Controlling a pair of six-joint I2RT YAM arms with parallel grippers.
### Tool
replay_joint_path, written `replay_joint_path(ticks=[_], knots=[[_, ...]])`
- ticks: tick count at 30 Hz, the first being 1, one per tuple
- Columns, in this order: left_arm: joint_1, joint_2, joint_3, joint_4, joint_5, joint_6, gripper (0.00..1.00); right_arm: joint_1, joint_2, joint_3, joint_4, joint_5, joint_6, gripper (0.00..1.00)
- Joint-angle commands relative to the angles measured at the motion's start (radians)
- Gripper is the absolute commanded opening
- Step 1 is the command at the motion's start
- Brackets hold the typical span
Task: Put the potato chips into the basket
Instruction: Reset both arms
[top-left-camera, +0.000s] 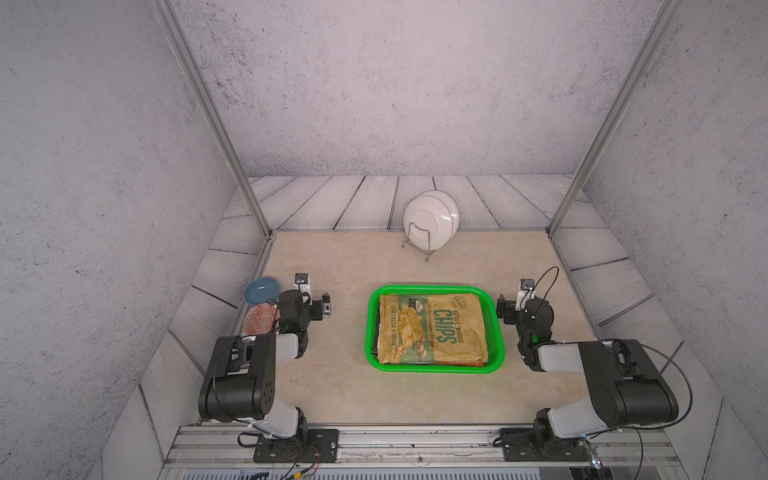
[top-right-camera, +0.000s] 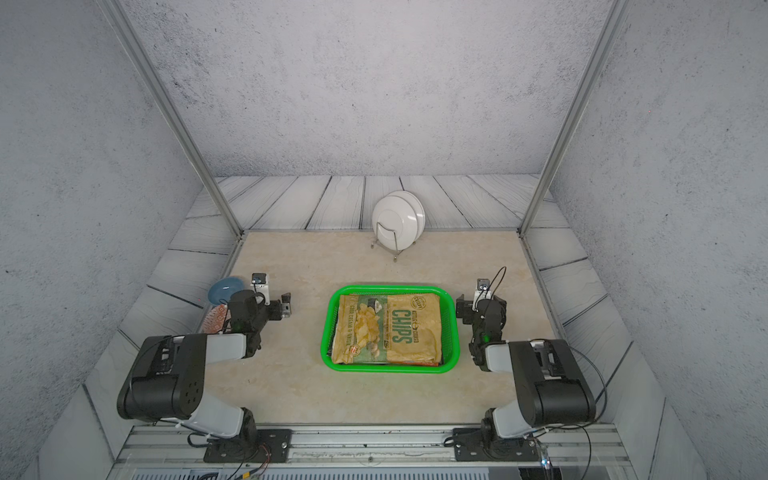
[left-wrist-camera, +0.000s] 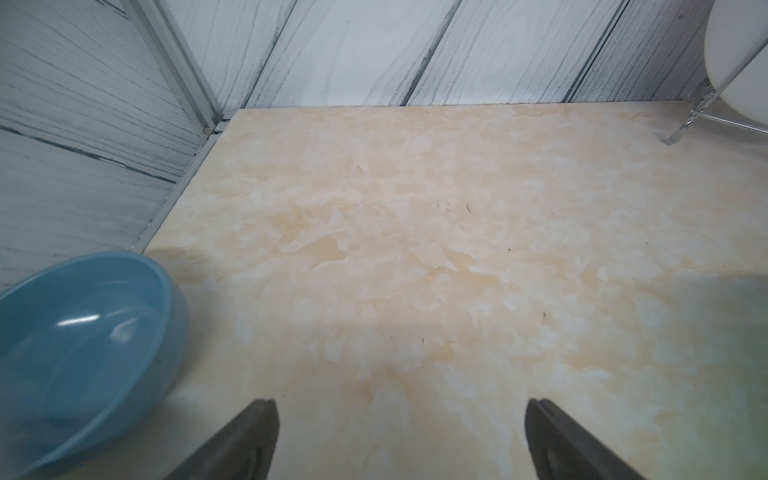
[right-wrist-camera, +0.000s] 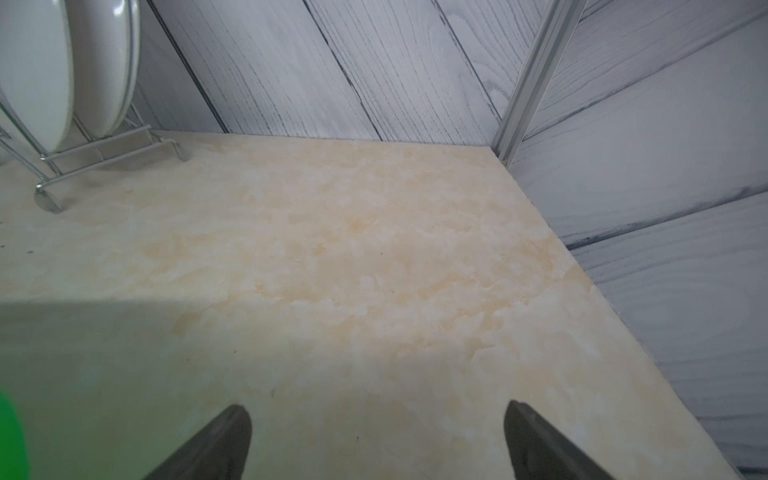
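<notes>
chip bags (top-left-camera: 432, 328) are piled to the rim of the basket (top-left-camera: 497, 332); both arms' jaws are spread, empty; the top bag (top-right-camera: 390, 328) could be brushed off.

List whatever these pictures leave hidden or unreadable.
- Lower bags, both top views: the CHIPS bag covers them; only edges show at the green basket's near rim, count unknown.
- Patterned plate, top views: the left arm hides part.
- Green basket, right wrist view: a blur cut by the edge.
</notes>
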Motion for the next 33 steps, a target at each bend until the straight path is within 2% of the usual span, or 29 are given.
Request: replay_joint_path(ticks=[1,3,4,8,33], knots=[[0.007,-0.006,0.017,0.022,-0.007,-0.005,0.99,-0.012,0.011,0.020,0.034,-0.019,0.017,0.99],[0.007,-0.005,0.017,0.022,-0.006,-0.005,0.99,-0.023,-0.008,0.106,-0.157,-0.007,0.042,0.99],[0.006,-0.007,0.017,0.020,-0.006,-0.006,0.99,-0.026,0.008,0.128,-0.169,-0.007,0.046,0.99],[0.007,-0.007,0.016,0.020,-0.006,-0.004,0.99,-0.032,0.035,0.088,-0.045,-0.013,0.042,0.99],[0.007,-0.007,0.016,0.021,-0.007,-0.006,0.99,-0.030,0.034,0.099,-0.073,-0.013,0.041,0.99]])
